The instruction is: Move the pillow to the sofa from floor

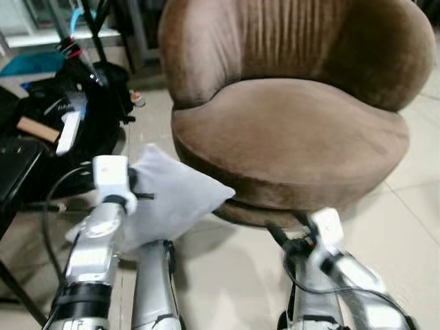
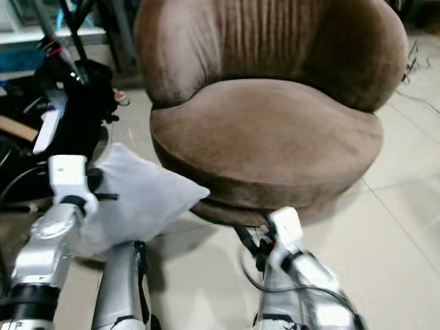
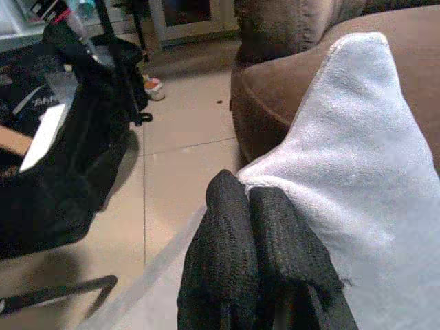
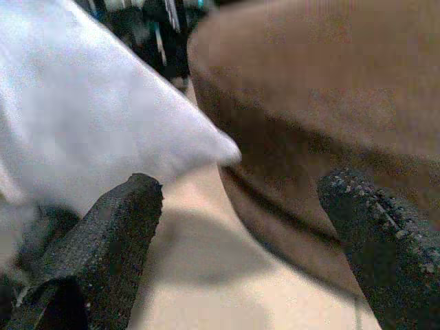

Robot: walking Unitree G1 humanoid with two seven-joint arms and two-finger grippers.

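Pillow (image 1: pixel 172 196): white, held off the tiled floor (image 1: pixel 234 275) at about 9 o'clock from the sofa seat, one corner pointing toward the seat's front edge and close to it.

Sofa (image 1: pixel 289 130): round brown velvet chair with curved ribbed back, seen at 12 o'clock ahead of the robot.

Left gripper (image 3: pixel 249 206): arm raised and reaching forward; black fingers pressed together, pinching an edge of the pillow, as seen in the left wrist view.

Right gripper (image 4: pixel 240 206): arm bent low at about 5 o'clock, wrist pointed toward the sofa base; fingers (image 4: pixel 117 227) spread wide with nothing between them, the pillow corner and sofa side seen beyond.

Black bags (image 1: pixel 75 117): heaped at 10 o'clock, beside the sofa on the floor.
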